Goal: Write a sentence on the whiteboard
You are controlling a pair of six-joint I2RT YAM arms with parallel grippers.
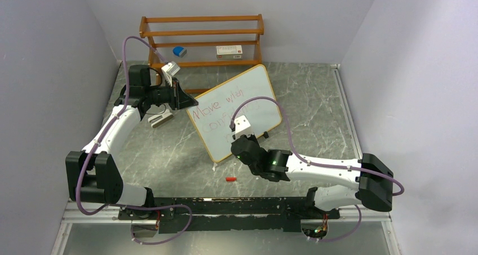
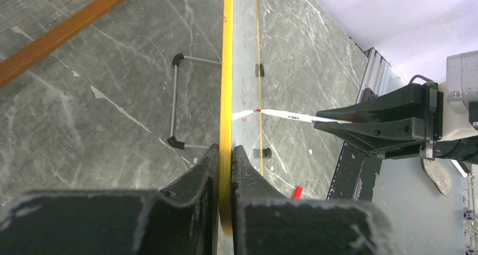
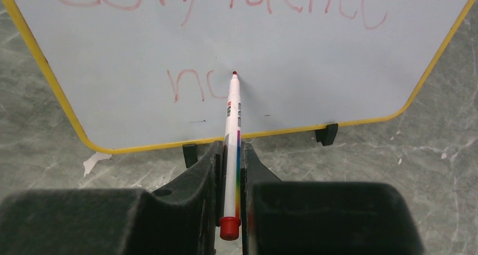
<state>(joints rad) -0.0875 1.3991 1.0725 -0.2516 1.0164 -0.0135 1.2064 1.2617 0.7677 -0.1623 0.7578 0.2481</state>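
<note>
The whiteboard (image 1: 248, 94) stands tilted on its small black feet and carries red writing in two lines, with a third line begun. My left gripper (image 1: 189, 102) is shut on the yellow frame (image 2: 227, 69) at the board's left edge, one finger on each side (image 2: 225, 149). My right gripper (image 3: 231, 145) is shut on a white marker (image 3: 232, 114) with a rainbow stripe and a red end. The marker's red tip touches the whiteboard (image 3: 315, 57) just right of the letters on the third line. In the left wrist view the marker (image 2: 287, 115) meets the board from the right.
A brown slatted shelf rack (image 1: 203, 35) stands behind the board, holding a blue item (image 1: 179, 51) and a white box (image 1: 229, 51). A red cap (image 1: 229, 179) lies on the marble table in front of the board. A grey object (image 1: 159, 119) lies by the left arm.
</note>
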